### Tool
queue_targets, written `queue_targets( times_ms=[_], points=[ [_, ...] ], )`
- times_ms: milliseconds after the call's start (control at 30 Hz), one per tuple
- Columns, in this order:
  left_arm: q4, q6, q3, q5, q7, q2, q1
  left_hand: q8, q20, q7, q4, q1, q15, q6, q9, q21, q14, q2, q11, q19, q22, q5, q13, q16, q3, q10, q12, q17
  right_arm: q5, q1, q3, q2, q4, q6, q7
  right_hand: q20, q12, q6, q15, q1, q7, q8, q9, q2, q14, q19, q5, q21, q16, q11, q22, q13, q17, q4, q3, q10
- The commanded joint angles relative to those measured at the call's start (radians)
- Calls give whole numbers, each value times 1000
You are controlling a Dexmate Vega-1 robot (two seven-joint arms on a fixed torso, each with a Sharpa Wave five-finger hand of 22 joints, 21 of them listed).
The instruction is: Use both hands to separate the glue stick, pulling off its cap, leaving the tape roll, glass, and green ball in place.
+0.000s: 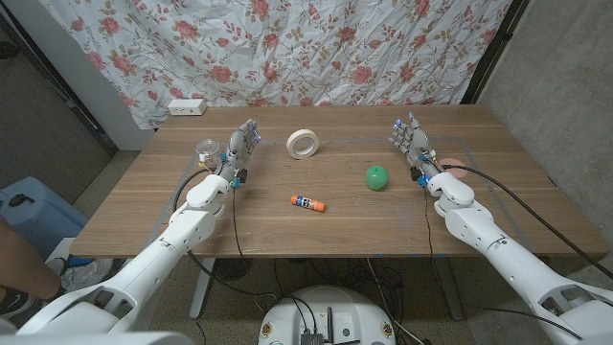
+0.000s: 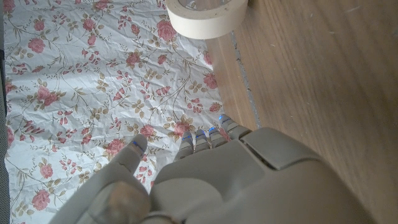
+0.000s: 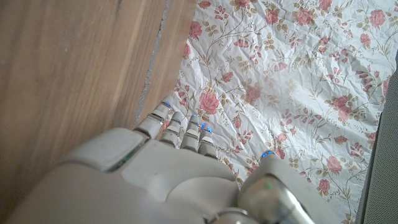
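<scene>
Starting posture. My left hand [image 1: 243, 146] and right hand [image 1: 411, 140] stand at the bench [image 1: 144, 220] sides, fingers extended, grasping nothing. The glue stick [image 1: 307, 202] lies capped between them, nearer me than either set of fingers. Advisable approach: one hand pins the body, the other pinches the cap, avoiding tape roll [image 1: 304, 143], glass [image 1: 206, 149], green ball [image 1: 376, 177].
</scene>
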Motion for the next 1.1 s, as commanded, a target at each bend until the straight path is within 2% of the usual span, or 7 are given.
queue_targets(
  times_ms=[33,300,567,633,867,967,1100],
  points=[
    [-49,23,6,18,22,18,8,5,-39,2,-6,6,-3,-1,2,6,0,85,-3,3,4,4,2,5,10,-1,5,1,-9,-8,-2,-2,1,13,0,-4,6,11,-4,3,0,8,2,1,3,2,7,5,4,2,2,2,1,8,-3,8],
    [-112,60,14,54,31,68,18,9,-45,-10,-53,29,-16,31,2,0,22,61,-16,12,2,-2,2,2,10,32,7,-1,-23,-19,-2,4,-3,33,-21,-8,6,10,-5,2,1,8,2,1,1,-4,9,5,5,1,2,0,-4,6,-2,8],
    [-186,92,7,74,40,124,50,12,-47,-14,-85,44,-25,62,2,0,42,58,-26,26,2,-5,2,1,13,65,11,-2,-30,-40,6,-5,-33,30,-49,-10,7,11,-6,3,1,9,2,3,0,-7,10,6,6,0,2,-2,-8,5,-1,8],
    [-216,101,6,93,41,153,61,12,-49,-15,-92,47,-28,66,2,0,46,56,-29,31,2,-6,2,1,13,69,10,-2,-34,-49,9,-13,-48,27,-58,-11,7,11,-8,3,1,9,2,4,-1,-8,11,6,6,0,2,-3,-9,5,0,8],
    [-247,92,2,114,43,178,83,13,-55,-30,-143,70,-54,106,1,0,77,49,-40,58,1,-11,2,1,16,110,11,-2,-36,-54,13,-25,-61,24,-57,-12,8,16,-7,3,-3,11,1,6,-2,-10,13,8,6,1,2,-5,-14,2,2,10],
    [-242,68,7,114,21,174,83,12,-54,-30,-150,75,-53,110,1,0,81,51,-41,63,2,-11,2,0,17,118,11,-2,-32,-55,14,-26,-65,22,-55,-12,8,16,-7,3,-3,11,1,6,-1,-11,13,8,7,0,2,-5,-15,2,2,10],
    [-304,109,12,166,42,221,93,13,-56,-37,-164,82,-65,127,2,-2,85,53,-49,66,2,-12,2,-1,18,132,12,-2,-33,-59,13,-36,-83,9,-55,-13,9,18,-9,3,-2,12,1,6,-1,-12,14,8,8,1,2,-6,-18,1,3,11]
  ],
)
